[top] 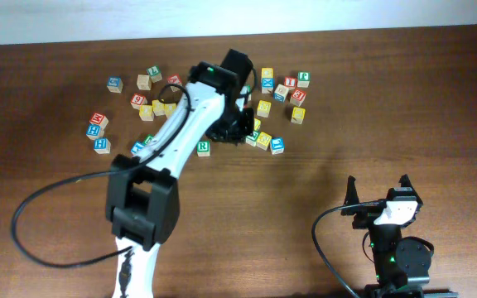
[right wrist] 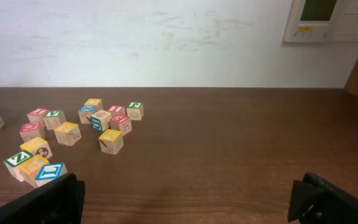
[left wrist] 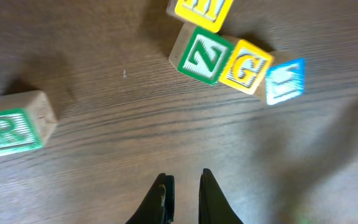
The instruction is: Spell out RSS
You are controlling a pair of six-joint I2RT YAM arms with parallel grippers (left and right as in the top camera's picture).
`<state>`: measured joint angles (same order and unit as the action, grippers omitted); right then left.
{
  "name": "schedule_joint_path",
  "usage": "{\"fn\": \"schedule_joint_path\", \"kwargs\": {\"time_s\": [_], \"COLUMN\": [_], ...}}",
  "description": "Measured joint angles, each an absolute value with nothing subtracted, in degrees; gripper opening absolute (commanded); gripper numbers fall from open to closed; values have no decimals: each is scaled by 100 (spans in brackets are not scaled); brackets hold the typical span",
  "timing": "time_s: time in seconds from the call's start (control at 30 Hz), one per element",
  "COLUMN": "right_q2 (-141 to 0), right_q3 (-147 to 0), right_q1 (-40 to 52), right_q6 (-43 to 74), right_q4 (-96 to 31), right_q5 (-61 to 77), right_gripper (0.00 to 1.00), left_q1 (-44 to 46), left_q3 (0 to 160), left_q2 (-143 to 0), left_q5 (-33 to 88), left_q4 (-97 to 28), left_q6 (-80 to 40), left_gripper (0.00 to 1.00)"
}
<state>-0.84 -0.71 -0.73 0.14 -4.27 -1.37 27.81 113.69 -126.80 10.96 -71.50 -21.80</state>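
Just right of the green R cube (left wrist: pixel 8 130), left gripper (left wrist: pixel 184 177) drawn almost together on nothing, its tips hidden overhead under the arm (top: pixel 180 132), right gripper (top: pixel 379 184) well away, spread wide, empty, yellow cubes (top: pixel 264 108) beyond, letters unreadable overhead.

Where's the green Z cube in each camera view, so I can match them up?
Overhead: Z cube sits just right of centre, at the left end of a short row.
Left wrist: top centre.
Right wrist: bottom left.
Shared landmark: the yellow cube next to it, followed by a blue cube, forming the same row of three in all views.
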Motion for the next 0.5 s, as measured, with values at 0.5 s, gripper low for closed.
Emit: {"fn": "schedule_joint_path", "kwargs": {"time_s": [0.5], "right_q2": [-84], "right_q3": [-71], "right_q1": [-73], "right_q6": [19], "right_q4": [-427], "right_q5": [-139], "right_gripper": [98], "left_q1": [2812], "left_q3": [11369], "left_q2": [-13399], "left_q5": [1009], "left_q4": [-6617], "left_q6": [-2482], "left_gripper": [9]}}
